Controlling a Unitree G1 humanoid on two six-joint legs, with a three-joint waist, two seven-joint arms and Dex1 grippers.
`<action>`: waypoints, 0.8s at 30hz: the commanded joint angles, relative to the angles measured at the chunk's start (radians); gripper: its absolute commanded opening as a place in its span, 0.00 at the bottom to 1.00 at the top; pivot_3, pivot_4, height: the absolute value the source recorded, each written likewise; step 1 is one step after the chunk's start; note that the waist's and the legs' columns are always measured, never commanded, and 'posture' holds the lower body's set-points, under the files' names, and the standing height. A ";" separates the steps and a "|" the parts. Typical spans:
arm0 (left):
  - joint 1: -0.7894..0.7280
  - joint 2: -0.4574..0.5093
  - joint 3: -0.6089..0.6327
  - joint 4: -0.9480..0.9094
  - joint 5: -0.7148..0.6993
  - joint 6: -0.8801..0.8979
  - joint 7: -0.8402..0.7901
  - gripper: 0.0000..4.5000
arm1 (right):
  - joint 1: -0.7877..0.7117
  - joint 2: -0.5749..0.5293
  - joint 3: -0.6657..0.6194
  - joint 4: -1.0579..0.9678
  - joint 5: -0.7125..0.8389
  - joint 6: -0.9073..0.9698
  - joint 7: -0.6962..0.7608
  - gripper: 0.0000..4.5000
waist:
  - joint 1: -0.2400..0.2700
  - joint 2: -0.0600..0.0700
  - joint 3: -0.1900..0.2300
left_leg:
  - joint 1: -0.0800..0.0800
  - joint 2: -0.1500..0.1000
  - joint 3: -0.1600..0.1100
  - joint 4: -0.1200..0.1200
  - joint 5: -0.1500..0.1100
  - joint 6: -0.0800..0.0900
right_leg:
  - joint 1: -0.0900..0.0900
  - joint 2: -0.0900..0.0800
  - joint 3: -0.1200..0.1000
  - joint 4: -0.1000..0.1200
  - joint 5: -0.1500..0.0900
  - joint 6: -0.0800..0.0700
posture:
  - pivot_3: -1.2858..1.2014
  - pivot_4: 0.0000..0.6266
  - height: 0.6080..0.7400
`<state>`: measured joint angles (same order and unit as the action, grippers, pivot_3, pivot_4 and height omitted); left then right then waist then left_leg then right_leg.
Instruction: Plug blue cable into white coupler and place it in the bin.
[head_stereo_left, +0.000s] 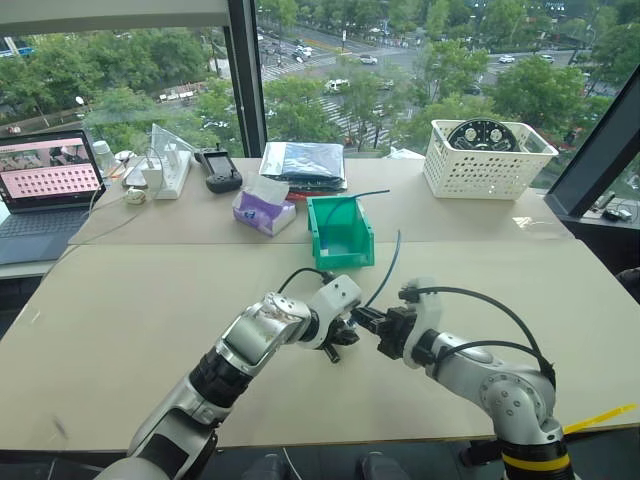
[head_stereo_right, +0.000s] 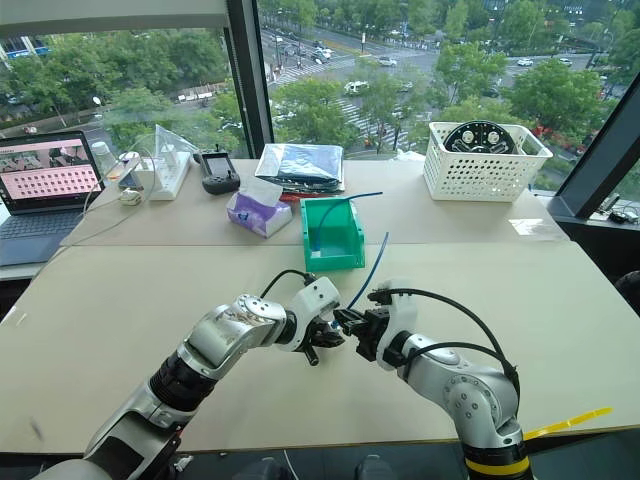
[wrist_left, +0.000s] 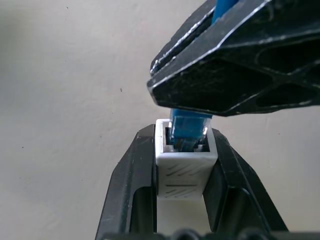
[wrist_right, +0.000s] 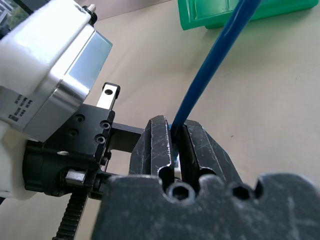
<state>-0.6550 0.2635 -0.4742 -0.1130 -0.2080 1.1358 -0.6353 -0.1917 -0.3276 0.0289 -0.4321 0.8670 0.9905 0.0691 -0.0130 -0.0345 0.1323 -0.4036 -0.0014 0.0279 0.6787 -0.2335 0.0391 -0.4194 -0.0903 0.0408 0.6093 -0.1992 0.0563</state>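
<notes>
Above the pale worktop (head_stereo_left: 120, 300), the left gripper (wrist_left: 186, 165) clamps the tiny white boxy plastic coupler (wrist_left: 184, 167) while the right gripper (wrist_right: 175, 137) pinches the thin light-blue cable (wrist_right: 210, 67), its plug seated in the coupler's socket.

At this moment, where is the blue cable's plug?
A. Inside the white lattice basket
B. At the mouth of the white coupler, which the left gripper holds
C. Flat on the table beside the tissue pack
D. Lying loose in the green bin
B: the left wrist view shows the blue cable entering the white coupler, which sits clamped in the left gripper, while the right gripper pinches the cable.
</notes>
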 joint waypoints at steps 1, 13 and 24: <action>-0.022 -0.019 0.049 -0.030 -0.015 -0.012 0.019 0.15 | 0.072 -0.030 0.163 0.113 -0.079 0.124 0.028 0.00 | 0.000 0.000 -0.002 | 0.000 0.000 0.000 0.000 0.000 0.000 | 0.000 0.000 0.000 0.000 0.000 0.000 | 0.52 0.24 1.00; -0.018 -0.022 0.064 -0.029 -0.026 -0.012 0.048 0.15 | 0.109 0.000 0.177 0.243 -0.176 0.112 0.142 0.00 | -0.001 -0.005 -0.009 | 0.013 0.001 -0.001 -0.004 -0.001 -0.001 | 0.012 0.000 -0.001 -0.002 -0.008 -0.006 | 0.52 0.24 1.00; -0.008 -0.048 0.083 -0.041 -0.039 0.002 0.090 0.15 | 0.045 0.007 0.274 0.320 -0.303 0.108 0.235 0.00 | -0.007 -0.008 -0.015 | 0.031 0.002 -0.001 -0.013 -0.006 -0.005 | 0.020 0.000 -0.001 -0.001 -0.015 -0.010 | 0.52 0.24 1.00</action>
<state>-0.6212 0.2512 -0.4512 -0.0997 -0.2376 1.1726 -0.5662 -0.2538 -0.3248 0.1013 -0.3318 0.6268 0.9667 0.2999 -0.0201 -0.0420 0.1173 -0.3704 0.0010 0.0263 0.6650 -0.2423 0.0290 -0.3978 -0.0897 0.0399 0.6075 -0.2145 0.0464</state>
